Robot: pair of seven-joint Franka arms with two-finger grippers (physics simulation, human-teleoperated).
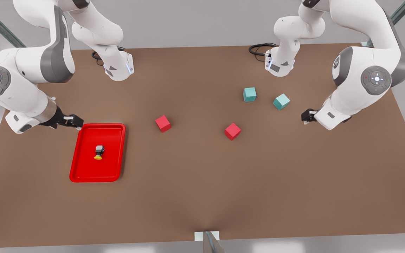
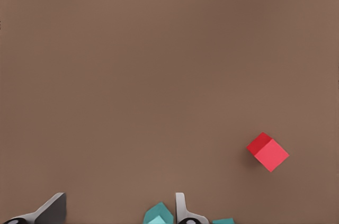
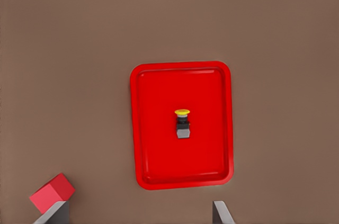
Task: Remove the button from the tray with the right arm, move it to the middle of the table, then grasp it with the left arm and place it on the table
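Brown table (image 1: 202, 182); button (image 1: 99, 152) lies sideways in tray (image 1: 79, 165). Right gripper (image 1: 72, 120), fingers spread, should centre overhead, straddling the body. Left gripper (image 1: 306, 116), unclenched, waits.

In the left wrist view, two teal cubes (image 2: 158, 215) and the left gripper's fingers (image 2: 50, 211) are cut off at six o'clock.

The button (image 3: 183, 124) lies mid-tray (image 3: 153, 128) on the table (image 3: 69, 49), a red cube (image 3: 51, 193) beside the right tool's spread fingers (image 3: 55, 213).
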